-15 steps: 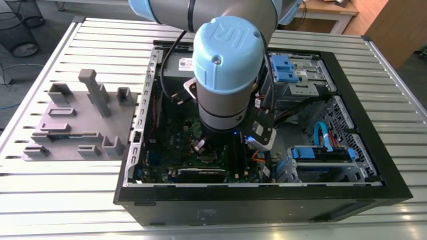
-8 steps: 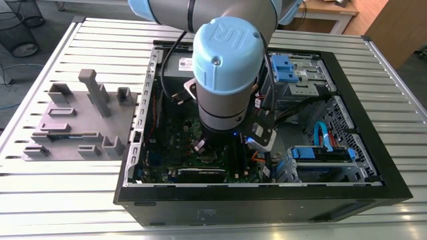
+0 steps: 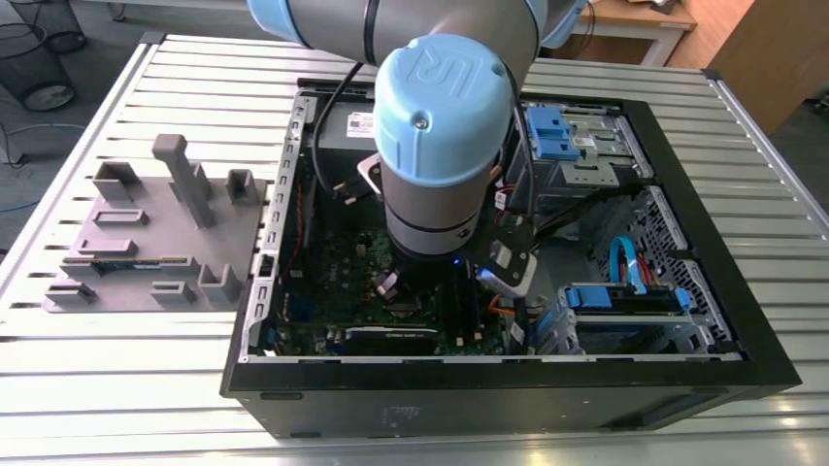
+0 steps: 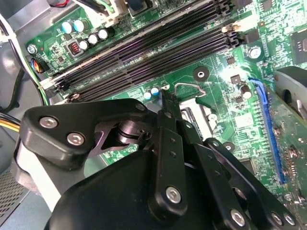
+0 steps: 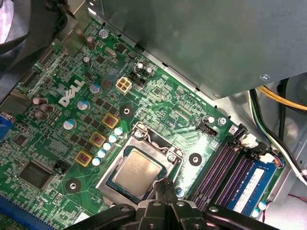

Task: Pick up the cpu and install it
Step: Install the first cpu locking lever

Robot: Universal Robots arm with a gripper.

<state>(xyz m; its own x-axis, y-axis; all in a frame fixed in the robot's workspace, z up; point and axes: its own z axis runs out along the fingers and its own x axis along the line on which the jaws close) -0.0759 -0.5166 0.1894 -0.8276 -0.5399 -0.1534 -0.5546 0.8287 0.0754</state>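
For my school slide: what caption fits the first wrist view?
The cpu lies in its socket on the green motherboard, with the gripper just beside it.

silver-grey square cpu (image 5: 136, 172), lying flat, seated in the motherboard socket frame (image 5: 111, 165)

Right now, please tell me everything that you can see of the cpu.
In the first wrist view the cpu is a small flat square chip with a dull silver-grey metal top. It lies flat and level inside the socket frame on the green motherboard, already seated. The gripper hangs just beside its edge, by the socket frame; whether it touches the chip I cannot tell. The chip's underside is hidden.
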